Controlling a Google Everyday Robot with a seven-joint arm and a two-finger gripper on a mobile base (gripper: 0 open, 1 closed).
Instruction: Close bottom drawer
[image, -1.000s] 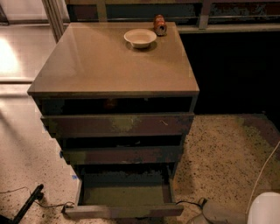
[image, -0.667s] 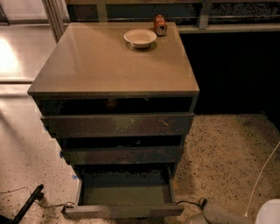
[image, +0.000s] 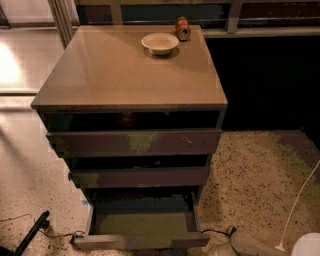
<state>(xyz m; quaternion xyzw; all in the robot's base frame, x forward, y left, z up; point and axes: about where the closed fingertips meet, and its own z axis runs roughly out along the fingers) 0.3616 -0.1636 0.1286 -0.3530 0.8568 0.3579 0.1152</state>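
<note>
Status: the task is not complete. The bottom drawer (image: 142, 225) stands pulled well out at the lower centre of the frame. Its olive floor is exposed and its front panel lies close to the bottom edge. The wide drawer (image: 135, 142) and the middle drawer (image: 140, 176) above it each stand slightly out. As far as you can judge, the whole push remains: contact on the front panel, then travel inward until it sits flush.

The gripper (image: 247, 245) appears as a pale grey form at the bottom edge, just right of the drawer front. The frame cuts it off, so you cannot tell whether it is open or closed, and you cannot confirm contact with the drawer. The drawer's front face is seen nearly edge-on. The cabinet interior behind the drawers is too dark to read.
</note>
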